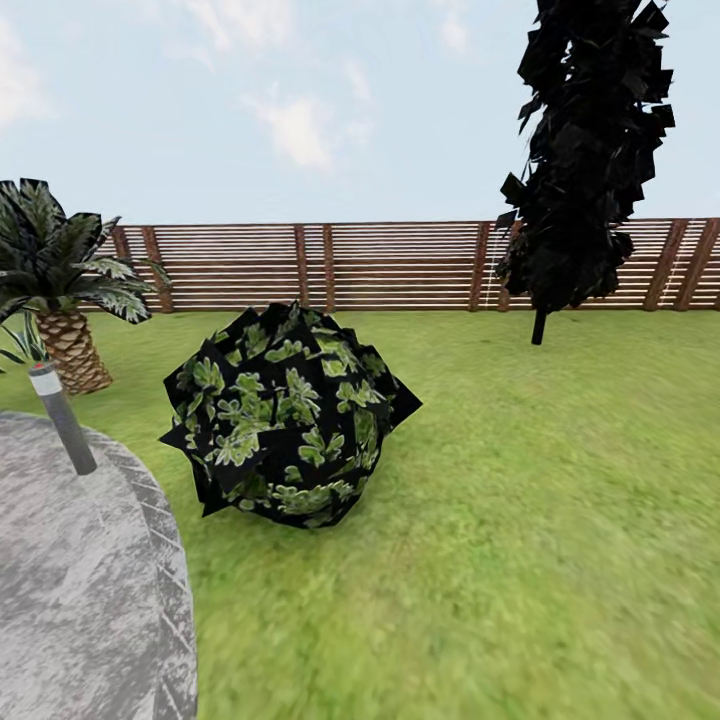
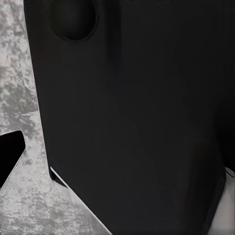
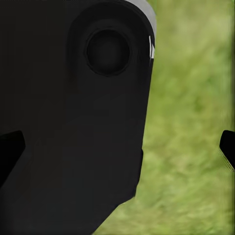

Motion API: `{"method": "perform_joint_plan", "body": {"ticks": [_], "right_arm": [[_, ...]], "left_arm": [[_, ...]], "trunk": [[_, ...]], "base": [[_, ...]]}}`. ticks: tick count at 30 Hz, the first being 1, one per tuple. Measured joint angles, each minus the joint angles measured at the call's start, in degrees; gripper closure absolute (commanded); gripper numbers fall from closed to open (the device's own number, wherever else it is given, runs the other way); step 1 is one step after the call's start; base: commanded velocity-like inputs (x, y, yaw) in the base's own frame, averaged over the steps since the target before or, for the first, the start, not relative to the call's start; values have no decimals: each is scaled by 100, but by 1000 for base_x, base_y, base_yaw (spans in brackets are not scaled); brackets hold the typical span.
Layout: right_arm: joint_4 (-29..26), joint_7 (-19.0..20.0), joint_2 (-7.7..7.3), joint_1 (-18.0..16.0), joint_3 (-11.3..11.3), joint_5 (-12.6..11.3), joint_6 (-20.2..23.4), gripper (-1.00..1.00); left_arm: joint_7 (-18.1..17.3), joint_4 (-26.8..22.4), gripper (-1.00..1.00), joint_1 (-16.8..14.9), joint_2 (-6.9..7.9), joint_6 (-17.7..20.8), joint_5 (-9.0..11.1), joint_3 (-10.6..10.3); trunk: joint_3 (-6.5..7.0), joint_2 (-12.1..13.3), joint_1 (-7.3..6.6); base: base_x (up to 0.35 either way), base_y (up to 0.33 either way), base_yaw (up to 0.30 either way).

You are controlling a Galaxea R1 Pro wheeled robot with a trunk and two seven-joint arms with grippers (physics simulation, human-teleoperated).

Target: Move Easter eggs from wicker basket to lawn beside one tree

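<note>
The lawn spreads wide across the garden in the head view, bright green and slightly mottled, running back to a brown horizontal-slat wooden fence under a pale blue sky with thin clouds. Before the fence at the right rises a dark, narrow columnar conifer, its thin stem meeting the grass just in front of the slats. At the lower left lies a rounded grey stone paving with a patterned edge, bordering the grass. Near the middle of the lawn, just beside that paving, sits a round bush of dark and light green leaves. At the far left stands a short palm with a scaly trunk, and in front of it a slim grey post with a pale top leans up from the paving.

The left wrist view shows a big black robot body part close to the camera, with grey mottled stone behind it and one dark fingertip at the edge. The right wrist view shows a similar black part over green grass, with dark fingertips at both edges. In the right wrist view the fingertips are wide apart, so that pair is open; in the left wrist view the black part hides the other fingertip.
</note>
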Motion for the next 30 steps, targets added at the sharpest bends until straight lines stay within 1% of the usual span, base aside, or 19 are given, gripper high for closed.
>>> {"method": "perform_joint_plan", "body": {"ticks": [8,30], "right_arm": [[0,0,-9,0,0,0,-8,-100],[-1,0,-9,0,0,0,-8,-100]], "left_arm": [[0,-5,-100,0,0,0,2,0],[0,-2,-100,3,0,0,3,0]], "trunk": [[0,0,0],[0,0,0]], "base": [[329,0,-190],[329,0,-297]]}}
